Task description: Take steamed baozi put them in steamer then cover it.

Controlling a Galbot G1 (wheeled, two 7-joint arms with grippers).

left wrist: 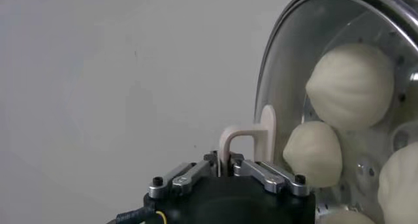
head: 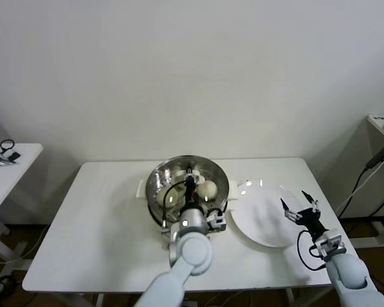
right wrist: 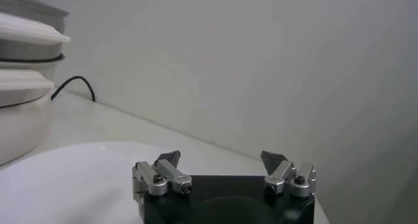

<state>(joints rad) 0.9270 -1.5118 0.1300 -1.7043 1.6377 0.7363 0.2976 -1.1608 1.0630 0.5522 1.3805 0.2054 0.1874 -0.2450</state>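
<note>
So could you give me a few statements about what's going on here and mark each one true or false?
1. The left tool grips the cover by its handle. True.
2. The right tool holds a bun. False: it is open and holds nothing, over the white plate.
3. Baozi already lie inside the steamer. True.
4. Buns remain on the white plate. False: it is bare.
5. The steamer stands at the robot's right of the plate. False: it stands to the plate's left.

head view, centre: left gripper [head: 191,185] hides part of the steamer [head: 159,182] from us | left wrist view, right edge — we see baozi [left wrist: 400,186] cut off
</note>
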